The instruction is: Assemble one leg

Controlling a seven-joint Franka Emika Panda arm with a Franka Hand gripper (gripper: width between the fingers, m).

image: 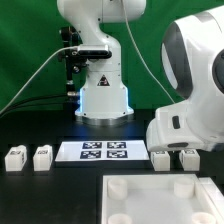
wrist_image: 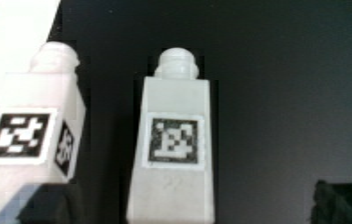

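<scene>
In the wrist view a white leg [wrist_image: 178, 140] with a square tag on its top face lies on the black table, between my two dark fingertips [wrist_image: 40, 205]. My gripper [wrist_image: 194, 203] is open, with one finger on each side of this leg and not touching it. A second leg [wrist_image: 31, 120] lies close beside it. In the exterior view two legs [image: 160, 157] [image: 187, 157] lie at the right under my arm, and two more [image: 14, 157] [image: 41, 156] lie at the left. The arm's white body hides the gripper there.
The marker board [image: 103, 151] lies flat in the middle of the table. The large white square panel [image: 150, 205] with round sockets lies at the front. The robot base [image: 103, 95] stands at the back, before a green backdrop.
</scene>
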